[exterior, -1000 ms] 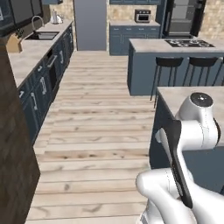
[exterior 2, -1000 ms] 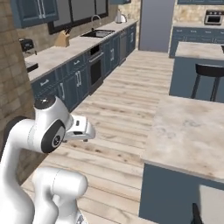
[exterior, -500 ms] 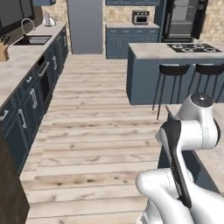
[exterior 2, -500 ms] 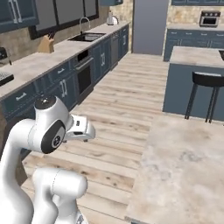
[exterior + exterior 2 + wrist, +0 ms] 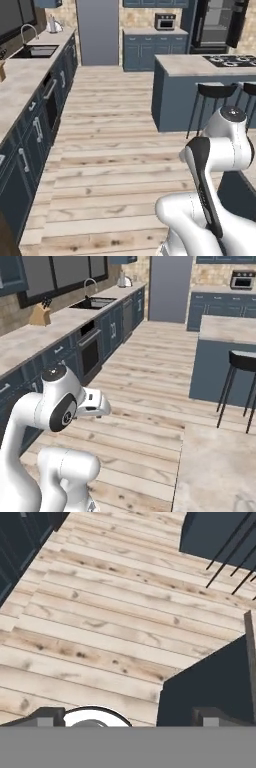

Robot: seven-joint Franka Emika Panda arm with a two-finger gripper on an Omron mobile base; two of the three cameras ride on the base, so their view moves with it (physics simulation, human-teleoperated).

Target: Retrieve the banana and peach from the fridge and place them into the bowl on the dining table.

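My gripper [image 5: 130, 717] is open: its two dark fingertips [image 5: 50, 714] stand wide apart with nothing between them, over the plank floor. The arm is folded close to the base, with the hand [image 5: 94, 404] pointing forward and down. The dining table [image 5: 215, 471], with its beige stone top, lies at the near right, and its blue-grey base [image 5: 210, 682] shows just ahead of the fingers. The black fridge [image 5: 216, 22] stands far back on the right, its light inside showing between dark doors. The banana and the peach are out of view. A faint pale curve at the table's near corner is too dim to name.
A long counter with a sink [image 5: 35, 51] and blue-grey cabinets [image 5: 30, 145] runs down the left. The island with a cooktop [image 5: 200, 67] and black stools [image 5: 215, 92] stands ahead on the right. A knife block [image 5: 40, 315] sits on the counter. Wooden floor [image 5: 110, 150] stretches between.
The whole picture has shifted, so the base has moved: the left counter has slid outward, and the island and stools have come nearer. The arm's pose is unchanged and the gripper stays open.
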